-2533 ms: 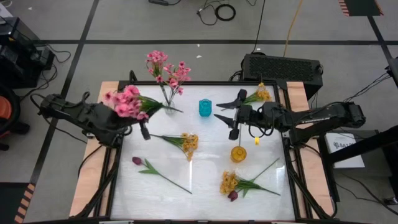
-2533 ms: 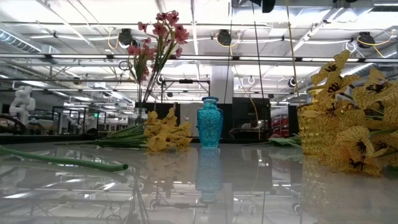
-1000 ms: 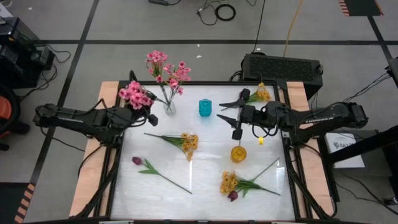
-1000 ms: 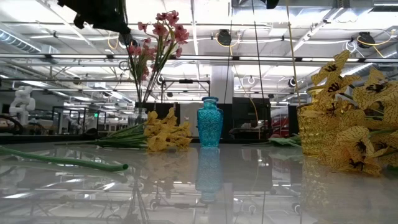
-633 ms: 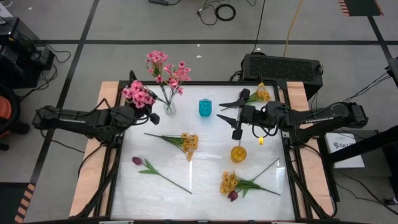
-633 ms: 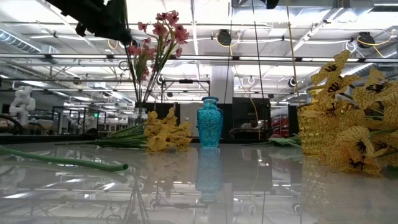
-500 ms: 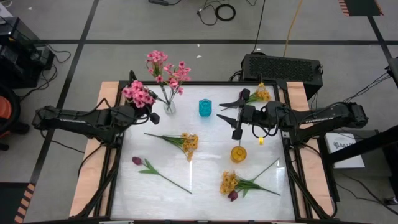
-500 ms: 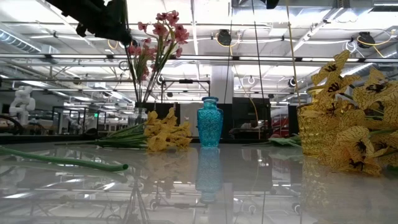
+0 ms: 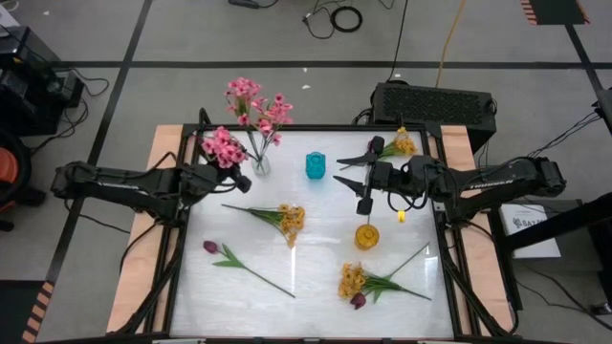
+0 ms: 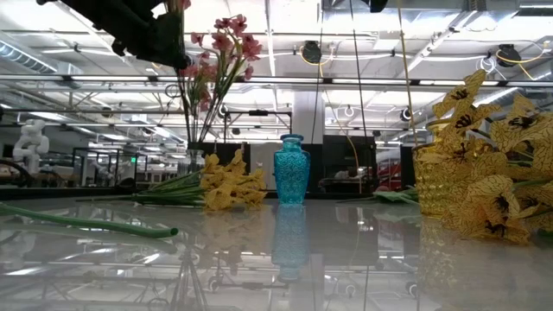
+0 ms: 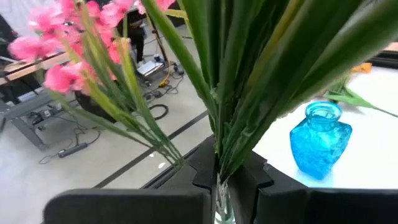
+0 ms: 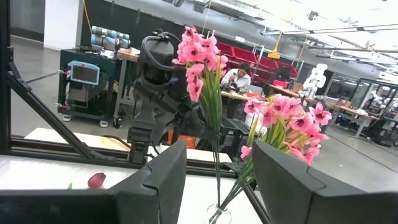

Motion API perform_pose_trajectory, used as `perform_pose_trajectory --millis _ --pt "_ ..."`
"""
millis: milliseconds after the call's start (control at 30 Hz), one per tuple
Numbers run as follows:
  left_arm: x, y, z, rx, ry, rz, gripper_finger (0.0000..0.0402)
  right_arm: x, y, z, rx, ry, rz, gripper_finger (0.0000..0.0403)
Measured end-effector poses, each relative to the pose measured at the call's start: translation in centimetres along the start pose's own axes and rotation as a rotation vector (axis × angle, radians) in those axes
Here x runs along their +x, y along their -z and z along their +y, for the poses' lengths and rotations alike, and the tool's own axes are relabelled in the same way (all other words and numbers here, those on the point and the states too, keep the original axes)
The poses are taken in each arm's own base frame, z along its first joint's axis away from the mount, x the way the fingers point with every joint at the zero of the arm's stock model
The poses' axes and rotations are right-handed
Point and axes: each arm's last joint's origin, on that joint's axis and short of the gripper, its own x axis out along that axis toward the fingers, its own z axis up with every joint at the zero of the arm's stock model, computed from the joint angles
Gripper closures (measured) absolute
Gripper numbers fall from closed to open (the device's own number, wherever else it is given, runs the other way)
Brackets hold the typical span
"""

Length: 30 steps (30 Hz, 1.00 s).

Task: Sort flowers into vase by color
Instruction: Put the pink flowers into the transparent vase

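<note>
Gripping a pink flower spray [image 9: 223, 146] by its stems, the left hand [image 9: 232, 179] hangs just beside the clear glass vase [image 9: 259, 165], which already holds pink flowers [image 9: 256, 103]; this looks like the step of setting pink with pink. Next, I judge, the stem ends must be steered into the vase's narrow mouth before letting go. The right hand [image 9: 350, 179], fingers apart and empty, waits beyond the blue vase [image 9: 316, 165] from the clear one. Yellow sprays [image 9: 287, 219] lie on the tabletop [image 9: 316, 268] nearer the camera.
</note>
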Motion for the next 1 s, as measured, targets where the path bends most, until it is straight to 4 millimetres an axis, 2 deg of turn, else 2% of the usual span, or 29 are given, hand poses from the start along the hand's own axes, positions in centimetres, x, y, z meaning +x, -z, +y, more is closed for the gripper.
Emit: perform_pose_trajectory --millis 400,500,800,1000 --pt "0.04 0.03 -0.02 0.0 -0.012 0.001 0.0365 0.0 0.0 0.0 0.0 0.0 0.0 0.0227" --pt "0.04 0.06 -0.02 -0.016 -0.012 0.003 0.034 0.0 0.0 0.0 0.0 0.0 0.0 0.0227" --pt "0.04 0.13 0.04 -0.014 -0.029 0.006 0.0226 0.0 0.0 0.0 0.0 0.0 0.0 0.0227" --pt "0.03 0.15 0.17 0.014 -0.07 0.005 0.0215 0.0 0.0 0.0 0.0 0.0 0.0 0.0227"
